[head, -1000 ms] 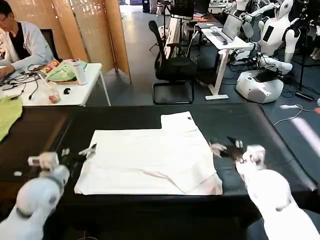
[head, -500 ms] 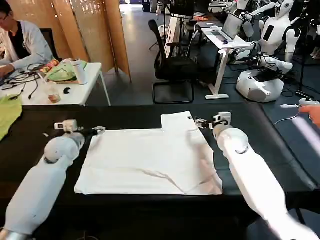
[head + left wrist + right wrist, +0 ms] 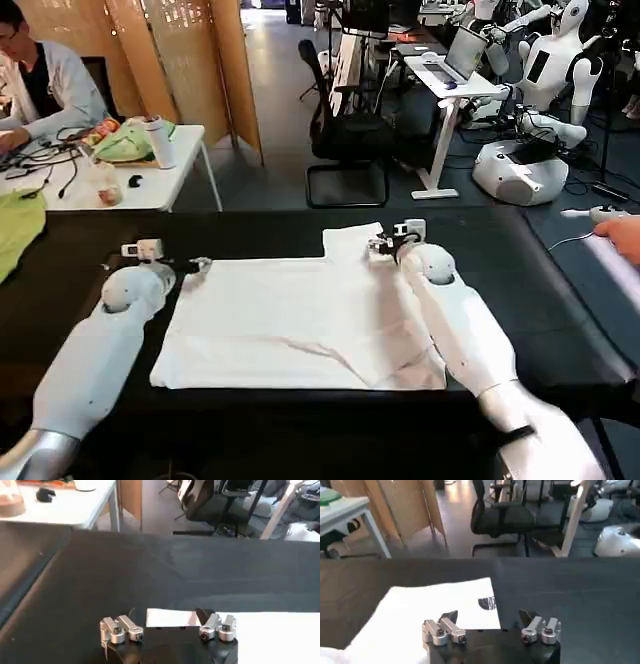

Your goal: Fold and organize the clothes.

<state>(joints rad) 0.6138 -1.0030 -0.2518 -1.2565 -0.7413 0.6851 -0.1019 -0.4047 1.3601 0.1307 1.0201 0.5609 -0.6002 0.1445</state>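
Lying flat on black table (image 3: pixel 520 260), T-shirt (image 3: pixel 300 315) runs long axis left-right; left gripper (image 3: pixel 190 267) at far-left corner, right gripper (image 3: pixel 385 243) at far-right flap, both spread wide, empty.

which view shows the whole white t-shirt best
The head view: the whole T-shirt lies flat on the black table. The left wrist view shows only a far corner, the right wrist view the collar end with its label.

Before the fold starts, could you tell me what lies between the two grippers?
In the head view, the white T-shirt spans from left gripper to right gripper.
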